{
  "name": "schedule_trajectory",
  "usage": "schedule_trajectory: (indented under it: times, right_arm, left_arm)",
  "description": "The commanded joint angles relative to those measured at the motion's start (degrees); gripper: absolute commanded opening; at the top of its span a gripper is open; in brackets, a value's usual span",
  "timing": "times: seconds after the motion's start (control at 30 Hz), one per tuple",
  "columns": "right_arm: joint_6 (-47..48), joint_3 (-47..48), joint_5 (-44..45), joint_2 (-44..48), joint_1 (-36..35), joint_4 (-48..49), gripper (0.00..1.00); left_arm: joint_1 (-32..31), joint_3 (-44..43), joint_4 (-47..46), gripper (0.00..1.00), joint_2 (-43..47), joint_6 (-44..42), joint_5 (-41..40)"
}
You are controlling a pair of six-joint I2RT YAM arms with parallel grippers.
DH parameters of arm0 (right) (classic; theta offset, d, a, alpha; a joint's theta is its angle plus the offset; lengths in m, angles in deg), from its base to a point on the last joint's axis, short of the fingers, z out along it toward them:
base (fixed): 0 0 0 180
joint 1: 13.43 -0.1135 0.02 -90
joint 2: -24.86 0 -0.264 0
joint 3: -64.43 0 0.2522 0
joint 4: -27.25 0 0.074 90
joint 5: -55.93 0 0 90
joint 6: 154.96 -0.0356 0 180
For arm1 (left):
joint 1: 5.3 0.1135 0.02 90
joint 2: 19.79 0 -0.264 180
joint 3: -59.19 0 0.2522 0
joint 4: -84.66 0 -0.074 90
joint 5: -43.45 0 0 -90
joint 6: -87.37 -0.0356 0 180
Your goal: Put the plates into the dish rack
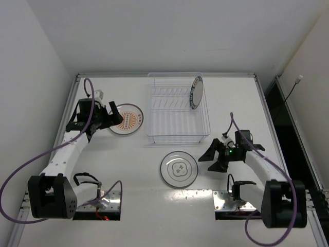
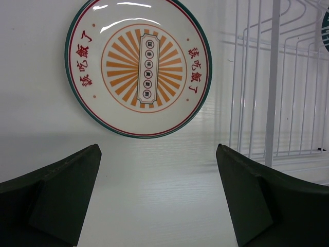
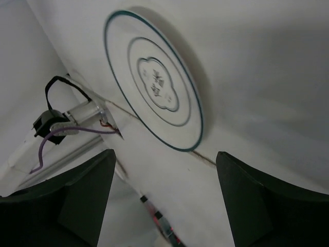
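The clear dish rack (image 1: 152, 110) stands at the table's middle back. A teal-rimmed plate (image 1: 196, 92) stands upright in its right side. The orange sunburst plate (image 1: 126, 119) lies flat left of the rack. My left gripper (image 1: 114, 115) hovers at its left edge, open and holding nothing. In the left wrist view that plate (image 2: 139, 67) lies just beyond the wide-apart left gripper (image 2: 158, 154). The grey-ring plate (image 1: 179, 169) lies flat in front of the rack. My right gripper (image 1: 210, 160) is just right of it, open and holding nothing. The right wrist view shows this plate (image 3: 154, 85) ahead of the right gripper (image 3: 165, 159).
The rack's white wire dividers (image 2: 272, 82) fill the right of the left wrist view. Mounting plates with cables (image 1: 103, 200) sit at the near table edge by both arm bases. White walls close in the table on the left and at the back.
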Motion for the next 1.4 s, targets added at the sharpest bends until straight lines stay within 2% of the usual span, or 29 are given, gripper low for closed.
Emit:
schedule_trajectory:
  times: [0.0,0.07,0.27,0.37,0.63,0.83,1.0,1.07,1.2,1.37]
  right_arm:
    - [3.09,-1.58,-3.37,-5.22,0.99,2.70,0.76]
    - [3.63,-1.58,-1.97,-8.82,0.46,3.23,0.76]
    - [0.73,-3.60,2.86,-9.97,-1.38,7.18,0.73]
    - [-3.66,-3.60,7.69,-9.44,-4.80,7.71,0.69]
    - [-18.84,-2.90,19.82,-4.71,-15.26,7.71,0.69]
    - [-34.39,-6.42,25.09,-0.92,-21.86,16.21,0.69]
    - [-41.01,-6.68,30.72,-1.62,-29.24,18.08,0.69]
    - [-42.34,-6.16,31.35,-4.68,-32.05,20.27,0.69]
    - [-42.96,-3.17,33.54,-9.87,-34.08,19.58,0.54]
    - [-42.96,-2.11,34.87,-10.06,-35.49,19.05,0.27]
  left_arm:
    - [0.06,-1.58,0.01,0.93,1.81,-0.53,-1.00]
    - [0.06,-1.58,0.01,0.93,1.82,-0.53,-1.01]
    - [0.06,-1.58,0.01,0.93,2.34,-0.53,-2.06]
    - [0.06,-2.11,0.01,0.93,2.87,-0.53,-2.59]
    - [0.06,-2.11,0.01,0.93,3.40,-0.53,-3.21]
    - [0.06,-2.11,0.01,0.93,3.92,0.00,-3.21]
    - [-0.56,-2.11,0.01,0.93,3.92,0.00,-2.15]
    - [-1.08,-2.11,0.01,0.93,3.92,0.00,-2.15]
    - [-1.09,-2.11,0.01,0.93,3.92,0.00,-2.15]
    - [-1.09,-2.11,0.53,0.93,5.06,0.00,-3.38]
